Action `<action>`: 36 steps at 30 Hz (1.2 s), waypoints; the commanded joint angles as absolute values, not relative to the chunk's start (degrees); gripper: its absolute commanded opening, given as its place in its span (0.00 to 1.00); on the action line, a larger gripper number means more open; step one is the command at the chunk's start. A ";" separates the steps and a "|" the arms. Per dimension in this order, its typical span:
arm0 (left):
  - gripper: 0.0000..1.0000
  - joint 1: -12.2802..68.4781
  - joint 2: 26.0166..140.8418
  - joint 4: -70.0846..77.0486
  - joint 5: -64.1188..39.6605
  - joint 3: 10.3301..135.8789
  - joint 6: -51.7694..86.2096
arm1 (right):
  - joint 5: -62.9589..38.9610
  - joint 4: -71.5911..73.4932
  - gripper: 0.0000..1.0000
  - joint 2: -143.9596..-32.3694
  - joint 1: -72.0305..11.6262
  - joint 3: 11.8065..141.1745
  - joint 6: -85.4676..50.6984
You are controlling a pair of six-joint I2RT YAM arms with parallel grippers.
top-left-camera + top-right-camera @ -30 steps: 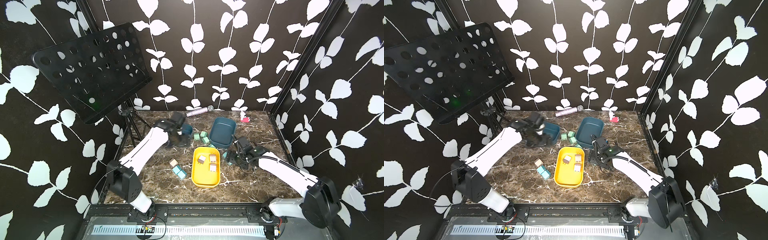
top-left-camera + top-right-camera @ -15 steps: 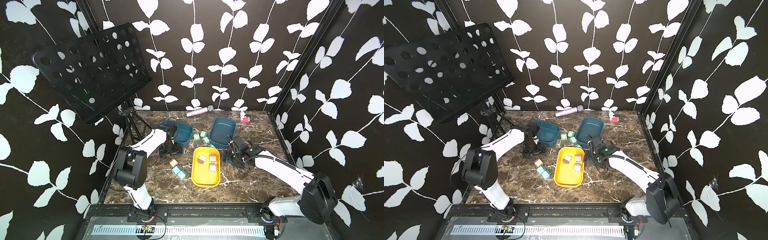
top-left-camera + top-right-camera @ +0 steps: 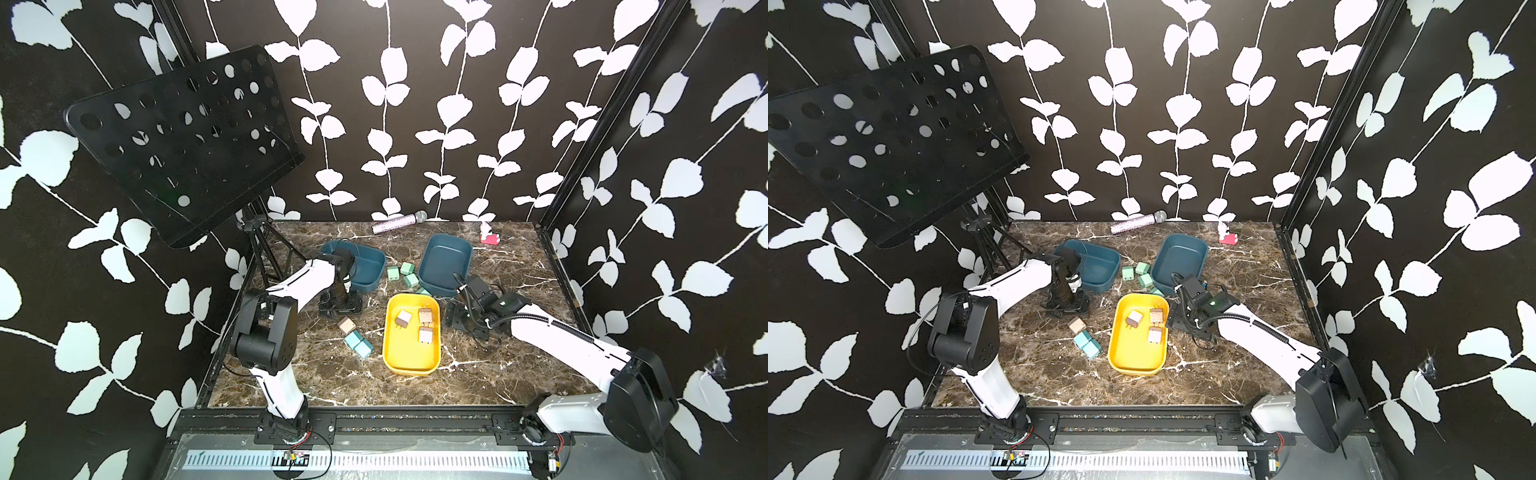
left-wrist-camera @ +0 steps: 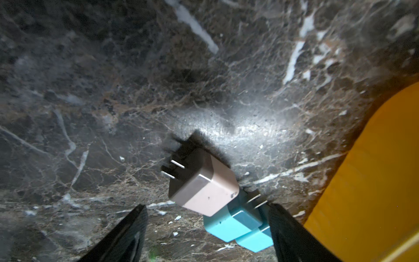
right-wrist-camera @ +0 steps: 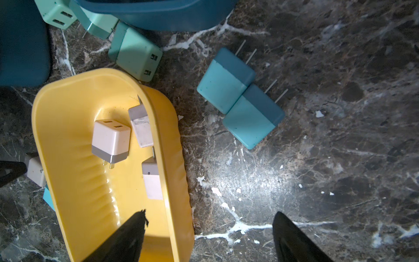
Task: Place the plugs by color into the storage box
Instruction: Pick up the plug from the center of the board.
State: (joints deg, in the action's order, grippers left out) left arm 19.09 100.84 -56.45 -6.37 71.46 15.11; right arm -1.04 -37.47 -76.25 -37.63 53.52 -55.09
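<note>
left gripper (image 4: pixel 206 205) spread wide, empty, above loose beige plug (image 4: pixel 204 188), nine o'clock of yellow tray (image 3: pixel 409 353). blue plugs (image 4: pixel 235 224) touch it: straddle beige alone, lift straight. right gripper (image 5: pixel 208 213) parted, empty.

Both arms were bent low, wrists tipped downward; the left pincer (image 3: pixel 340 305) and the right pincer (image 3: pixel 457 319) stood with jaws apart, holding nothing.

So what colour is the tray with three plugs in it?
Yellow. The tray shows best in a top view.
</note>
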 commanded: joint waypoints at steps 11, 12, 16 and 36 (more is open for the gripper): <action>0.79 19.25 100.97 -52.77 -5.98 66.04 7.25 | -0.04 -36.94 0.86 -78.80 -39.54 54.67 -56.68; 0.79 19.20 101.14 -52.47 -6.27 65.85 7.59 | -0.03 -36.92 0.86 -78.97 -39.59 54.75 -56.69; 0.75 19.19 101.62 -50.87 -5.34 64.75 10.47 | 0.05 -37.03 0.86 -79.33 -39.99 55.11 -56.76; 0.69 12.46 102.42 -48.46 -6.72 61.86 23.24 | 0.98 -37.20 0.86 -79.06 -40.93 54.00 -57.30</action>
